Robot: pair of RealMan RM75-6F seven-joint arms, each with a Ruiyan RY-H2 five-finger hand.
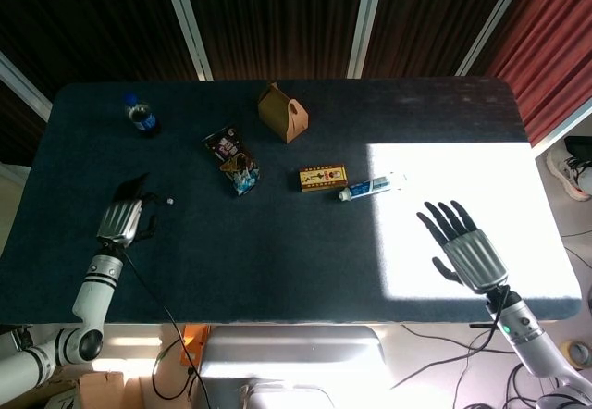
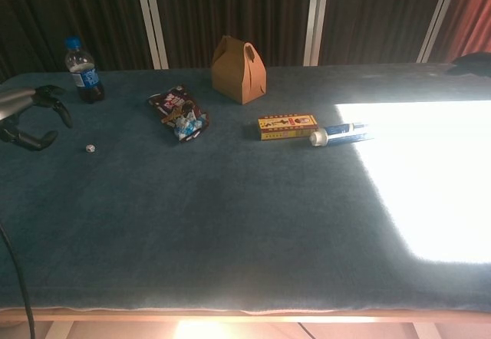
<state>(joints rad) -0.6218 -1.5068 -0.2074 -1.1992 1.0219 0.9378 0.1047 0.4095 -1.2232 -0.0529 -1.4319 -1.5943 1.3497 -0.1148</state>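
1. A small white object (image 1: 170, 202) is lying on the dark tabletop (image 1: 277, 252) in the left part of the head view, just beside the fingertips of the left robot hand (image 1: 123, 219); what it is cannot be told at this size.
2. The left robot hand is being held low over the tabletop at the left edge of the frame, its fingers curled inward around nothing, as is shown more plainly in the chest view (image 2: 27, 116). The white object is not being touched.
3. The right robot hand (image 1: 465, 249) is being held at the lower right of the head view, over the sunlit patch of the tabletop, with its fingers spread apart and nothing in them.
4. A blue-capped bottle (image 1: 141, 116) is standing upright at the upper left, well apart from both hands.
5. A crumpled snack packet (image 1: 234, 161) is lying left of centre, with a brown carton with a handle (image 1: 282, 111) standing behind it.
6. A yellow box (image 1: 323, 178) is lying near the centre, and a toothpaste tube (image 1: 372, 186) is lying just beside it on the right, at the edge of the sunlight.
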